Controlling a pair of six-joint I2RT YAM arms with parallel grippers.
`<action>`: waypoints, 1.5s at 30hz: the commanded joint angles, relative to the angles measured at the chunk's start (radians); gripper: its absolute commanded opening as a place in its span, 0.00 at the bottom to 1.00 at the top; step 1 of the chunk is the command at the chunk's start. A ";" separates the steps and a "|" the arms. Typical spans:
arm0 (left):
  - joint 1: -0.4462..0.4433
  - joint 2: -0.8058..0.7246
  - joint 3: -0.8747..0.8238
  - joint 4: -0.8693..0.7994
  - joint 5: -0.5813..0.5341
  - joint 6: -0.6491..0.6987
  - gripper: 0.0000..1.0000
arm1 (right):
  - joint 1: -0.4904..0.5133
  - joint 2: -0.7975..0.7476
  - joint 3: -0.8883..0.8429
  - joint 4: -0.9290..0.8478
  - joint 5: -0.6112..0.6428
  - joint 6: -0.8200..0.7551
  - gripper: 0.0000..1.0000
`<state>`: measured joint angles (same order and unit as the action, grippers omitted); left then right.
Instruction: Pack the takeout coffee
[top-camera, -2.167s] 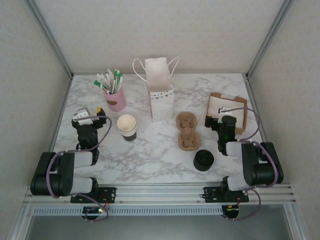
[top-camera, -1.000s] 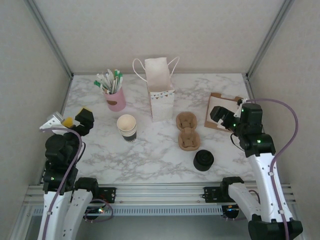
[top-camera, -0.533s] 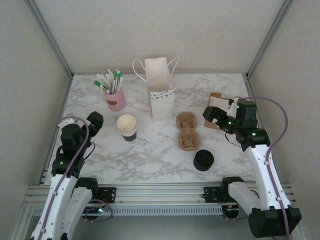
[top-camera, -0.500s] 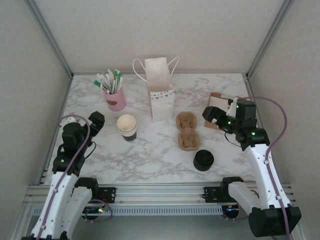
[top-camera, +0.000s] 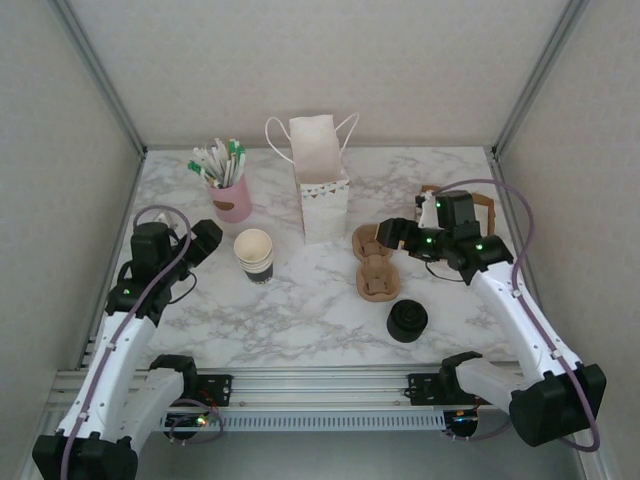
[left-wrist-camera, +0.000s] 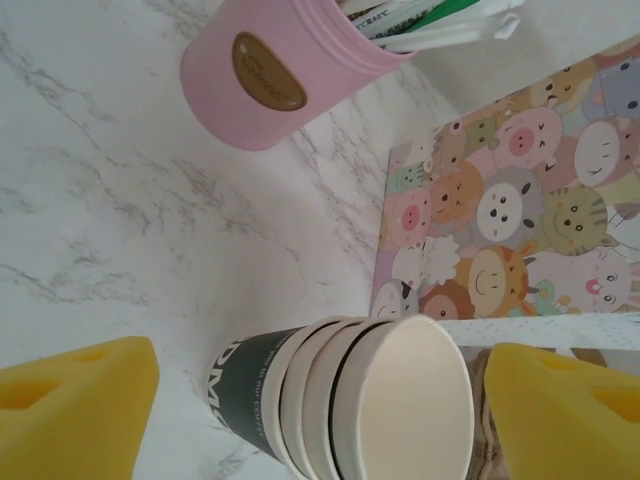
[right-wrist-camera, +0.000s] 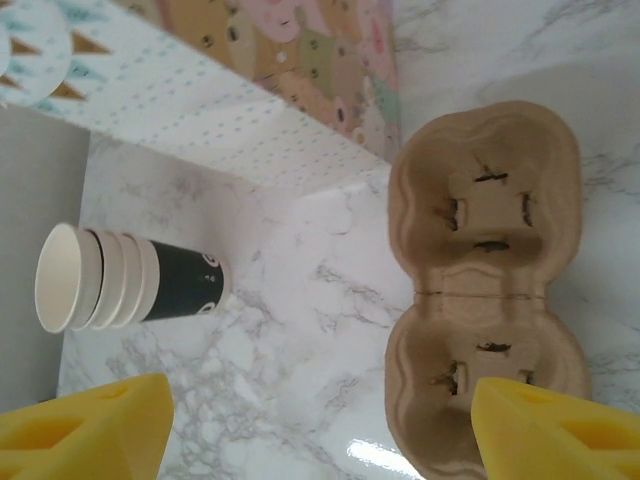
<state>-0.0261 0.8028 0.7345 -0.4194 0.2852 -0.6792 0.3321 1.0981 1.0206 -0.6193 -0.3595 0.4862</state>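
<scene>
The takeout coffee things are in view. A stack of lidless paper cups (top-camera: 254, 255), cream above a dark band, stands left of centre, seen too in the left wrist view (left-wrist-camera: 350, 400) and the right wrist view (right-wrist-camera: 125, 280). My left gripper (top-camera: 203, 240) hovers just left of that stack, open (left-wrist-camera: 320, 410), not touching it. A stack of black lids (top-camera: 407, 321) sits front right. My right gripper (top-camera: 390, 235) hangs open (right-wrist-camera: 320, 430) over the brown pulp cup carrier (top-camera: 376, 263), whose wells (right-wrist-camera: 485, 300) are empty.
A white paper bag (top-camera: 322, 180) with a cartoon-animal side (left-wrist-camera: 520, 230) stands open at the back centre. A pink cup of sachets and stirrers (top-camera: 231, 195) is back left. A brown tray (top-camera: 480, 212) lies at the right edge. Frame posts and walls bound the table.
Both arms swung inward: the left gripper came toward the cup stack, the right gripper moved left from the brown tray to above the cup carrier. Nothing was grasped.
</scene>
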 joint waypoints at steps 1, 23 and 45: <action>-0.022 0.059 0.068 -0.085 0.002 0.046 0.73 | 0.051 0.021 0.050 -0.070 0.097 -0.046 0.78; -0.326 0.492 0.451 -0.453 -0.295 0.152 0.39 | 0.103 0.043 -0.013 -0.113 0.225 -0.061 0.78; -0.345 0.571 0.475 -0.465 -0.311 0.182 0.16 | 0.104 0.043 -0.023 -0.120 0.231 -0.055 0.79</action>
<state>-0.3614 1.3651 1.1709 -0.8581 -0.0013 -0.5144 0.4263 1.1427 1.0111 -0.7231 -0.1490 0.4335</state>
